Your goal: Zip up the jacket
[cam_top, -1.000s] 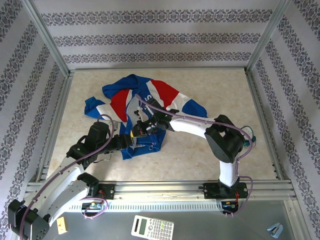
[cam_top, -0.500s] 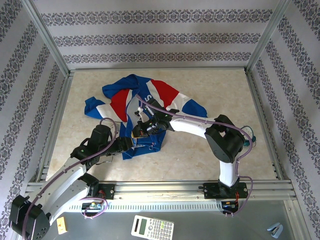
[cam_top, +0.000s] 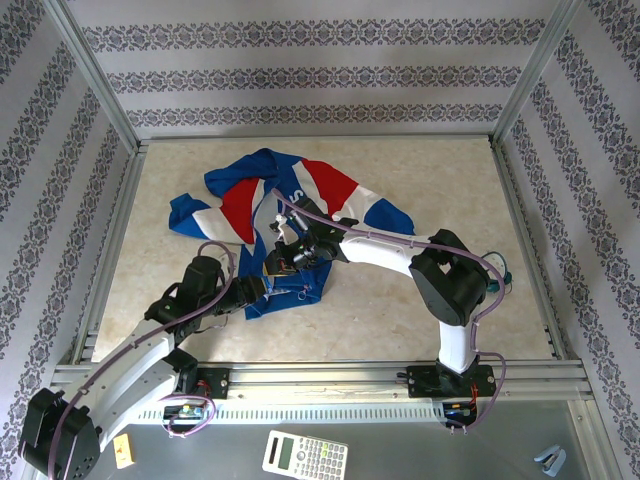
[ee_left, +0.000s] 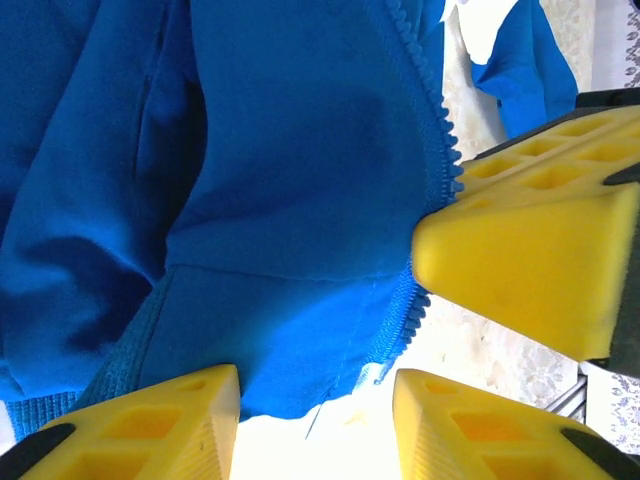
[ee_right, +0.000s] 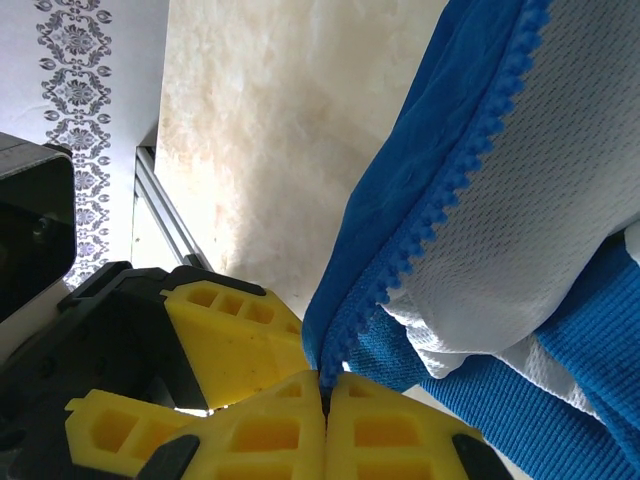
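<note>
The right gripper (ee_right: 325,380) pinches the zipper edge (ee_right: 440,215) of the jacket (ee_left: 280,180) between closed fingertips. The left gripper (ee_left: 318,388) stands partly apart, the hem (ee_left: 290,360) between its fingers.

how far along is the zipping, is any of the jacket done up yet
Done: nothing zipped. The jacket lies open, with a bare row of zipper teeth beside its white lining.
In hand: the right gripper is shut on the bottom of that zipper edge; the left gripper stands open at the hem.
Left: join both sides and close the zip.
</note>
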